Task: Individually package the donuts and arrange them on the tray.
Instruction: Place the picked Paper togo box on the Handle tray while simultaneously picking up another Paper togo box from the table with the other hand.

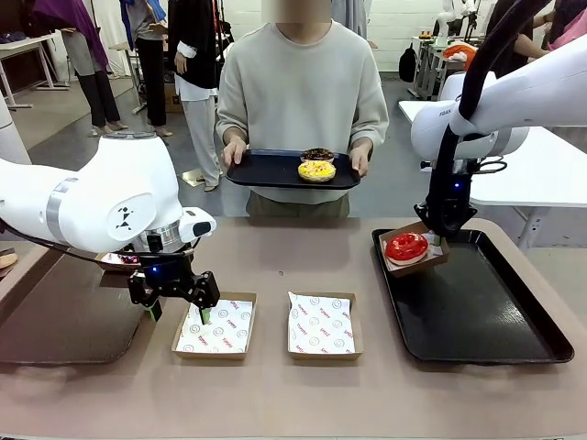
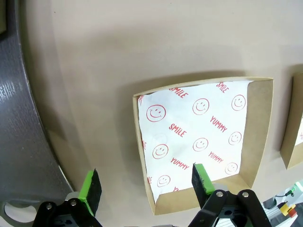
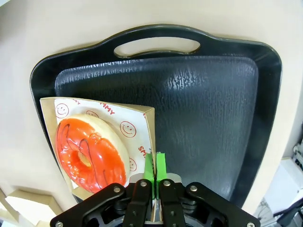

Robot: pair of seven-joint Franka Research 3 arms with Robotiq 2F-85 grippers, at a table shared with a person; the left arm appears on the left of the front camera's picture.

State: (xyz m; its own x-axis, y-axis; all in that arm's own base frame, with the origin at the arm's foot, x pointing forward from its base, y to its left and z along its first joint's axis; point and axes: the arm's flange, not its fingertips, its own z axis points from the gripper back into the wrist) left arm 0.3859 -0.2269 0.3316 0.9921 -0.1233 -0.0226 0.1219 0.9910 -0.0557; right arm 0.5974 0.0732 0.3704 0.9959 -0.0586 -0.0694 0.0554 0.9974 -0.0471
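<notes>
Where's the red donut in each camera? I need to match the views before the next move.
Front view: red donut right of centre, in a cardboard box at the black tray's far left corner.
Left wrist view: this camera faces an empty paper-lined box instead.
Right wrist view: red donut lower left, beside the right gripper, shut on the cardboard box's wall.
Shared landmark: the black tray.

I read the red donut (image 3: 90, 156) as glossy, with darker red stripes and a pale rim. Its box (image 3: 142, 118) is brown card, lined in white paper printed with red smileys and red words. The tray (image 3: 203, 109) under it is black and pebbled. The worktop (image 1: 303, 257) is tan. Left hand (image 2: 147, 182) and right hand (image 3: 155, 168): black, green pads. Beyond the tray I see a yellow donut (image 1: 316, 170).
</notes>
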